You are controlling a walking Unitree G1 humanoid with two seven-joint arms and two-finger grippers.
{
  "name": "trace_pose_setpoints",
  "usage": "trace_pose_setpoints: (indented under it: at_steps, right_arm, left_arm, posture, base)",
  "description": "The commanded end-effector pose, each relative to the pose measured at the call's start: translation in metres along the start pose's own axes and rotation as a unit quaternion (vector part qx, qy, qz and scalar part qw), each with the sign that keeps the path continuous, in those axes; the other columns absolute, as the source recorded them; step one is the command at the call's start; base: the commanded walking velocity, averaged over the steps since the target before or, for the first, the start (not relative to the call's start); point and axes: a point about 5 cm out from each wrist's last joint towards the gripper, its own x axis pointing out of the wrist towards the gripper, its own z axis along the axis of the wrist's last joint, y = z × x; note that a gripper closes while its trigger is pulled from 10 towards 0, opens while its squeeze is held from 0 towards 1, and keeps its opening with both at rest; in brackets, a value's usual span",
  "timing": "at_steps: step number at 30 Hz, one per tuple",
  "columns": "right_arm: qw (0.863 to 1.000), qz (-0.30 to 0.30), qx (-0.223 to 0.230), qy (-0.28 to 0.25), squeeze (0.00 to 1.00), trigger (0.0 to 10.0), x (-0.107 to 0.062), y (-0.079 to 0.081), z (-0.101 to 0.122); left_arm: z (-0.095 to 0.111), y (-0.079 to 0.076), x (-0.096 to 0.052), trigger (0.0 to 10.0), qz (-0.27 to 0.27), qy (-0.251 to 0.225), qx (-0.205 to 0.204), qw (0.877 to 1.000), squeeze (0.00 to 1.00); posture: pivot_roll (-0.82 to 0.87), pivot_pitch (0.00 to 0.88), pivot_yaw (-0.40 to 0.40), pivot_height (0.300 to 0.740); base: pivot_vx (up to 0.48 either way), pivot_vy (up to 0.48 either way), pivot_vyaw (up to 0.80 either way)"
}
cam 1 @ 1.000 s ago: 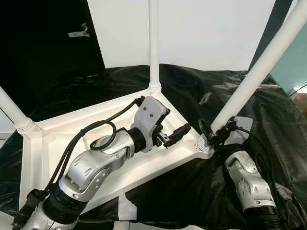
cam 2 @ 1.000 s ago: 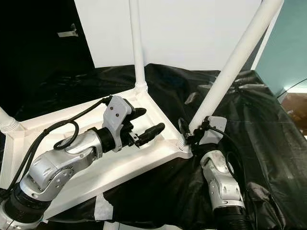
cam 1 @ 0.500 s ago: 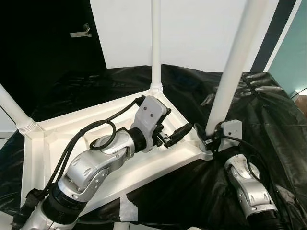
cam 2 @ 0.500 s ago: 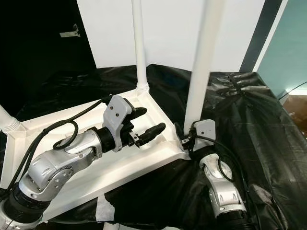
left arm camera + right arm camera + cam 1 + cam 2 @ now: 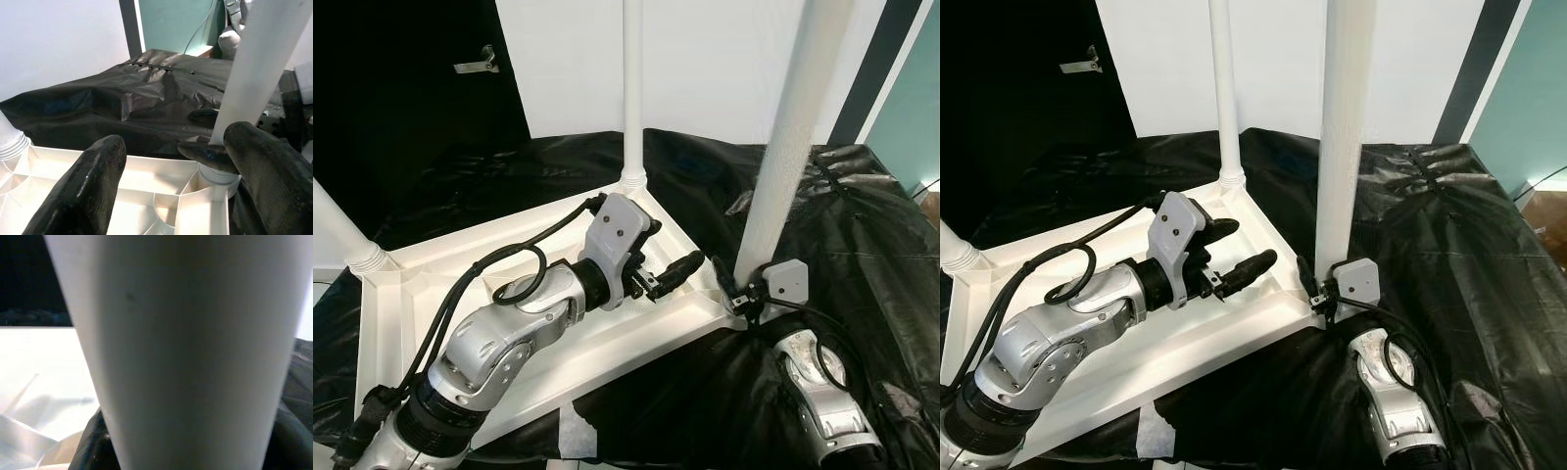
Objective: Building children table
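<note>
The left end effector (image 5: 677, 271), fingers spread, hovers over the upturned tabletop (image 5: 401, 294) (on the black-draped worktop). The right end effector (image 5: 736, 291) pinches the near leg (image 5: 783, 147) at its socket; likely next: twist it tight.

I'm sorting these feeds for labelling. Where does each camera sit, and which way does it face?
Left and right eye views: on the head, looking forward and down at the upturned white tabletop; both silver arms show.
Left wrist view: on the left arm, looking along the left tool and its fingers, toward the near leg.
Right wrist view: on the right arm, right tool close against that leg's base.
Shared: the near leg appears in all four.
</note>
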Motion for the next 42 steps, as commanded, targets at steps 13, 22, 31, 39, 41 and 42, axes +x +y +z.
trace_pose_setpoints:
  at_steps: [13,22,31,39,41,42]
  right_arm:
    - [0.971,-0.081,0.194,0.11,0.0,10.0,-0.029,-0.003,-0.05]
    - [0.975,-0.049,0.126,0.174,0.0,10.0,-0.028,-0.007,-0.062]
    - [0.978,0.043,-0.014,0.205,0.0,10.0,-0.027,-0.013,-0.064]
    - [0.976,0.042,0.045,0.207,0.0,10.0,-0.028,-0.012,-0.064]
    - [0.97,0.033,0.106,0.214,0.0,10.0,-0.029,-0.012,-0.064]
    - [0.97,0.033,0.106,0.214,0.0,10.0,-0.029,-0.012,-0.064]
  left_arm:
    - [0.005,-0.004,-0.002,10.0,-0.075,0.001,0.016,0.997,0.0]
    - [0.005,-0.004,-0.001,10.0,-0.076,0.0,0.015,0.997,0.0]
    - [0.005,-0.004,-0.003,10.0,-0.074,0.0,0.015,0.997,0.0]
    - [0.006,-0.004,-0.003,10.0,-0.074,-0.001,0.016,0.997,0.0]
    - [0.006,-0.004,-0.003,10.0,-0.074,-0.001,0.016,0.997,0.0]
    - [0.006,-0.004,-0.003,10.0,-0.074,-0.001,0.016,0.997,0.0]
  posture:
    - [-0.03,0.014,0.08,0.74]
    - [-0.03,0.014,0.076,0.74]
    - [-0.03,0.014,0.071,0.74]
    - [-0.03,0.015,0.07,0.74]
    - [-0.03,0.017,0.073,0.74]
    - [-0.03,0.017,0.073,0.74]
  base:
    - [0.0,0.0,0.0]
    - [0.0,0.0,0.0]
    - [0.0,0.0,0.0]
    - [0.0,0.0,0.0]
    - [0.0,0.0,0.0]
    - [0.0,0.0,0.0]
